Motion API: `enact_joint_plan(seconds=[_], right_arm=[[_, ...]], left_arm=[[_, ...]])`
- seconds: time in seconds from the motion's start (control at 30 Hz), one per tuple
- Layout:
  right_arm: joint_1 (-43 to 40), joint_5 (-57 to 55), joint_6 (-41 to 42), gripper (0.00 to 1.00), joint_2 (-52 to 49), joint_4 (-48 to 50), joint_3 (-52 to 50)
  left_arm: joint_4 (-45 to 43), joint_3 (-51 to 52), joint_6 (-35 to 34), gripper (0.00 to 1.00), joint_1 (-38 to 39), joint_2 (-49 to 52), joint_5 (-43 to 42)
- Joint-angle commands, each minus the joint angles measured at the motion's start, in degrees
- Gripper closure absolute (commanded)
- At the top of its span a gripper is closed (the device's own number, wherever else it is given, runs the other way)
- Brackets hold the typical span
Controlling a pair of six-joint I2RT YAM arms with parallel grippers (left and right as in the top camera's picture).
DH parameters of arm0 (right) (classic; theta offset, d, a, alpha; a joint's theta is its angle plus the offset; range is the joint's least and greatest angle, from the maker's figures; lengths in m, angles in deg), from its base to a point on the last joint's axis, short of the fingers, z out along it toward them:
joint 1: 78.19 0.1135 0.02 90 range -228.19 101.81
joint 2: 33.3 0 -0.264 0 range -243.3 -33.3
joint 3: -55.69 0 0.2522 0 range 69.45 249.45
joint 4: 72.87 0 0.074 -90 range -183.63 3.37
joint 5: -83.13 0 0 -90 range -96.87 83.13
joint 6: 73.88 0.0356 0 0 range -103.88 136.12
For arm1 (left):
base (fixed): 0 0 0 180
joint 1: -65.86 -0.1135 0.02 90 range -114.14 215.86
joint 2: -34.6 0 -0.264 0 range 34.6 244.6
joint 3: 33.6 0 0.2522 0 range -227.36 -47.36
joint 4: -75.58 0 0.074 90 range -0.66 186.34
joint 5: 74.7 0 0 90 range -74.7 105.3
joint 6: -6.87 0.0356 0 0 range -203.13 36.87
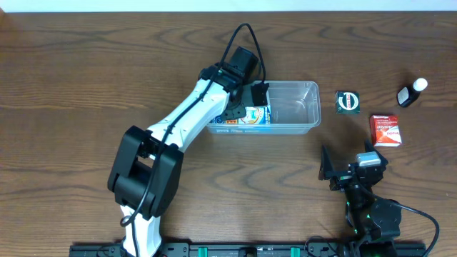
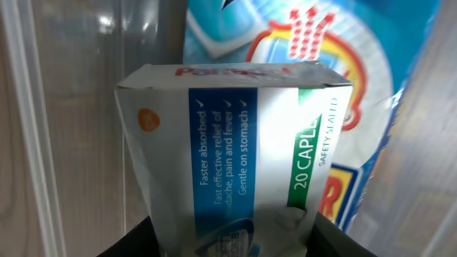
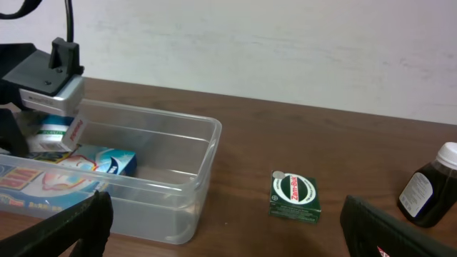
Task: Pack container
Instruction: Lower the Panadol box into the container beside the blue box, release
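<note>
1. The clear rectangular plastic tub (image 1: 316,107) sits toward the far edge of the desk, about midway along it. The left hand (image 1: 248,100) is down inside the tub's left end, opening around a white, blue and green cardboard caplet box (image 2: 228,157).
2. The caplet box hangs tilted above a blue printed pack (image 3: 107,163) lying in the tub. Let go from here, it could land askew on that pack or lean on the wall, wasting room.
3. The tub looks light and the hand is close to its wall. Catching the rim on the way out could drag or tip it.
4. The right hand (image 3: 228,232) rests near the near right corner, fingers wide apart and empty. A small green box (image 1: 348,101), a red box (image 1: 385,130) and a dark white-capped bottle (image 1: 412,91) wait toward the far right corner. Reaching early risks an arm clash over the tub, and a nudge might topple the bottle.
</note>
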Motion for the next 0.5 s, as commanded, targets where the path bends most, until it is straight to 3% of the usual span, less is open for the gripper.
enact_joint_plan(seconds=[0.0,0.2,0.47], right_arm=[[-0.13,0.17,-0.28,0.01,0.24,-0.22,-0.09],[-0.13,0.17,-0.28,0.01,0.24,-0.22,-0.09],[-0.13,0.15,-0.28,0.01,0.24,-0.22,-0.09]], left_arm=[[0.04,-0.74,1.03,0.43,-1.44,0.7,0.81],[0.02,-0.74,0.87,0.3,-1.88,0.7,0.81],[0.0,-0.74,0.61,0.3,-1.84,-0.07,1.22]])
